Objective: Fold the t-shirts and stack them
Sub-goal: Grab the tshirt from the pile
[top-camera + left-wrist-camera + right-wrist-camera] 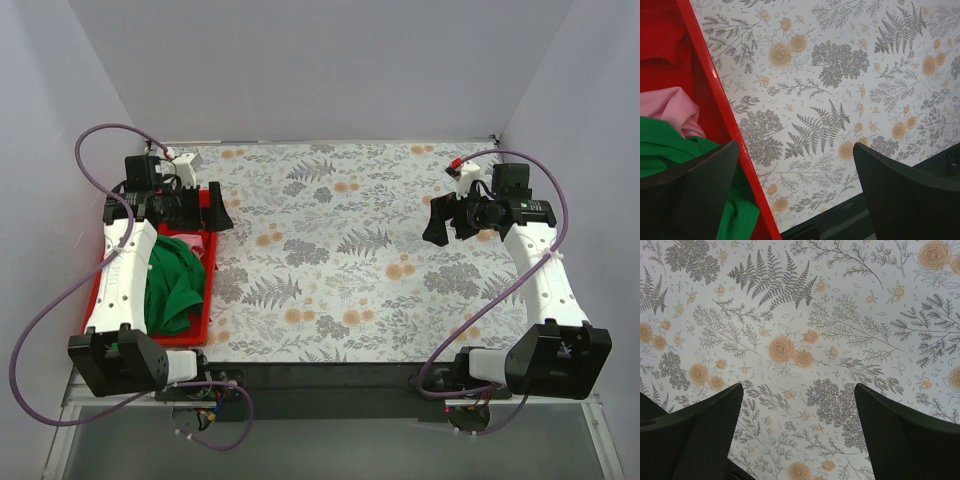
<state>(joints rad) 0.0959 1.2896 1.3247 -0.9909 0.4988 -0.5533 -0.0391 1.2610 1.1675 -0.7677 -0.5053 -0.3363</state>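
The t-shirts lie crumpled together in a red tray (207,300) at the table's left edge. The bright green one (172,285) fills most of the tray, and the light pink one (196,243) peeks out at its far end. My left gripper (222,210) hovers open over the tray's far right corner, holding nothing. The left wrist view shows the green shirt (665,145), the pink shirt (670,107) and the tray rim (715,95) under that open left gripper (795,146). On the right side my right gripper (433,222) is open and apart from both shirts; it (799,386) has only floral cloth below.
A floral-patterned cloth (330,250) covers the table between white walls. A dark strip (330,375) runs along the near edge between the two arm bases. Purple cables loop beside each arm.
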